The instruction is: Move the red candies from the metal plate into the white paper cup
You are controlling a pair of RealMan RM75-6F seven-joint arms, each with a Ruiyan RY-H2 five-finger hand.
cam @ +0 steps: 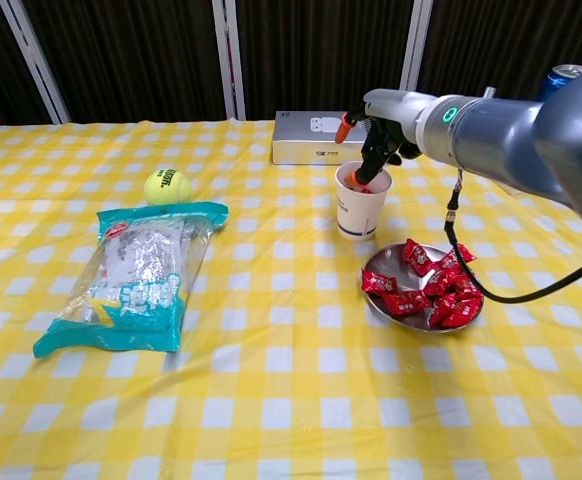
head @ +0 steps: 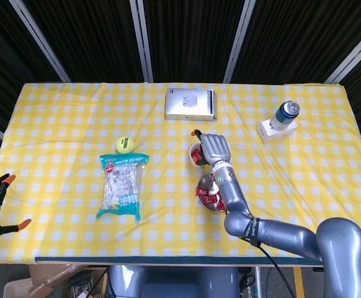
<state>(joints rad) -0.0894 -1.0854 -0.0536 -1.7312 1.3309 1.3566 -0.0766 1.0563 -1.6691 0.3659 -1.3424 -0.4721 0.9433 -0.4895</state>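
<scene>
Red candies (cam: 428, 285) lie heaped on the metal plate (cam: 380, 301) just beside the white paper cup (cam: 359, 201). Right hand (cam: 376, 140) reaches into the cup's mouth, fingers spread — whether it holds a candy I cannot tell. Drop-off step, I judge — next it must lift clear and go to the plate.

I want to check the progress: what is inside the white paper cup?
The right hand is over the white paper cup with fingers reaching into its mouth. Something red shows at the rim; the cup's inside is otherwise hidden.

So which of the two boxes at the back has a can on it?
The small white box at the far right carries the blue can; the grey box at the centre has nothing on top.
</scene>
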